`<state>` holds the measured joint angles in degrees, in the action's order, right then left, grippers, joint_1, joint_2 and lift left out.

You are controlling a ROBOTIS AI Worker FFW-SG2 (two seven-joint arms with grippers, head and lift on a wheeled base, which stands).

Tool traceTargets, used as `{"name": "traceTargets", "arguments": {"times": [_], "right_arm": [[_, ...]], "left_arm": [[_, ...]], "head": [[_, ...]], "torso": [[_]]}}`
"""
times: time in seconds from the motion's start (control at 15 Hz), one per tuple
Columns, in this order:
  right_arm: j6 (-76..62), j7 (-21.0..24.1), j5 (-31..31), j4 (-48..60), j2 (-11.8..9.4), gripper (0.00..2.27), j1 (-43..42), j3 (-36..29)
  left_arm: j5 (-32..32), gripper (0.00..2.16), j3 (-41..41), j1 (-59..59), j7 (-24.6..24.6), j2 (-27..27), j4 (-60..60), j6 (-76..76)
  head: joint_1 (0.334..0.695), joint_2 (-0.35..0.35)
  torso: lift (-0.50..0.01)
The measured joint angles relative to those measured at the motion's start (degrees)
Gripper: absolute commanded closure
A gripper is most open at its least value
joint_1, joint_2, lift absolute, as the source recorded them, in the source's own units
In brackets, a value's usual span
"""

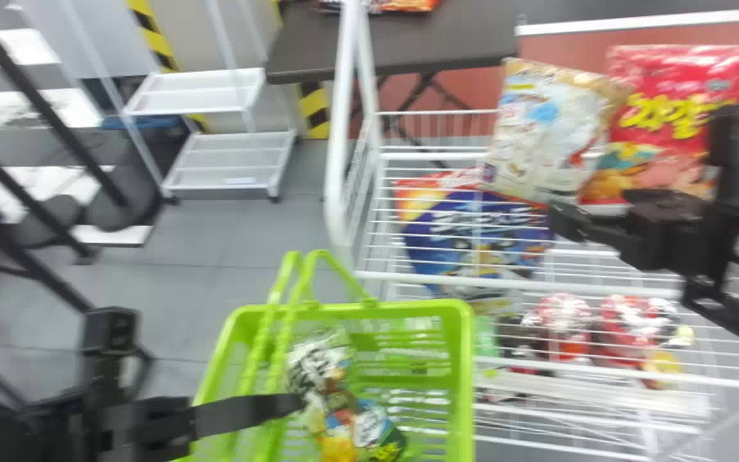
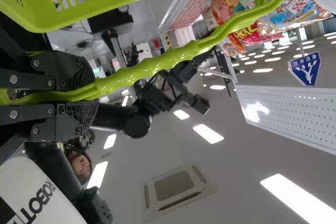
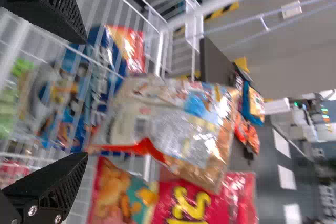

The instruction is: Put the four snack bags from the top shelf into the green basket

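Your left gripper (image 1: 299, 403) is closed on the handle (image 1: 285, 333) of the green basket (image 1: 466, 359), with snack bags (image 1: 321, 359) inside. On the top shelf (image 1: 421, 278) stands a pale bag (image 1: 539, 135); near it, your right gripper (image 1: 591, 206) is open; then comes a red bag (image 1: 671, 83).

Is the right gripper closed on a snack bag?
No, the right gripper is open, its two fingers wide apart, with the pale snack bag leaning ungripped ahead of them.
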<state>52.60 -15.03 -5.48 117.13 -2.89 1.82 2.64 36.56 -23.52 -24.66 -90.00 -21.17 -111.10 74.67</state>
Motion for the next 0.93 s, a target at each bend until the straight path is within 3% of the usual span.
{"name": "traceTargets", "arguments": {"times": [0.2, 0.4, 0.47, 0.53, 0.67, 0.73, 0.93], "right_arm": [[-12.4, 0.2, 0.6, -14.1, 0.0, 0.09, -6.5, 0.4], [-17.2, 0.1, 0.3, -24.3, 0.1, 0.33, -11.5, 2.5], [-17.7, -0.6, 0.3, -26.5, 0.1, 0.57, -12.6, 3.2], [-18.2, -2.0, 0.1, -28.7, 0.1, 0.94, -13.5, 3.7], [-19.0, -5.2, -0.4, -31.1, 0.2, 2.14, -14.7, 4.4], [-19.1, -5.8, -0.6, -31.6, 0.2, 2.25, -14.9, 4.5], [-19.1, -5.8, -1.1, -31.0, 0.2, 2.25, -14.0, 4.5]], "left_arm": [[0.1, 2.15, -0.2, -0.4, 0.0, 0.1, 0.0, -0.2], [0.2, 2.15, -0.2, -0.7, 0.0, 0.0, 0.0, -0.3], [0.2, 2.15, -0.2, -0.8, 0.0, 0.0, 0.0, -0.3], [0.2, 2.15, -0.2, -0.9, 0.0, -0.1, 0.0, -0.3], [0.2, 2.15, -0.2, -0.9, 0.0, -0.2, 0.0, -0.3], [0.3, 2.15, -0.2, -1.0, 0.0, -0.3, 0.0, -0.4], [0.3, 2.15, -0.1, -1.1, 0.0, -0.5, 0.0, -0.4]], "head": [[0.695, 0.089], [0.695, 0.103], [0.695, 0.110], [0.695, 0.120], [0.695, 0.151], [0.695, 0.155], [0.695, 0.159]], "torso": [[0.000], [0.000], [0.000], [0.000], [0.000], [0.000], [0.000]]}}
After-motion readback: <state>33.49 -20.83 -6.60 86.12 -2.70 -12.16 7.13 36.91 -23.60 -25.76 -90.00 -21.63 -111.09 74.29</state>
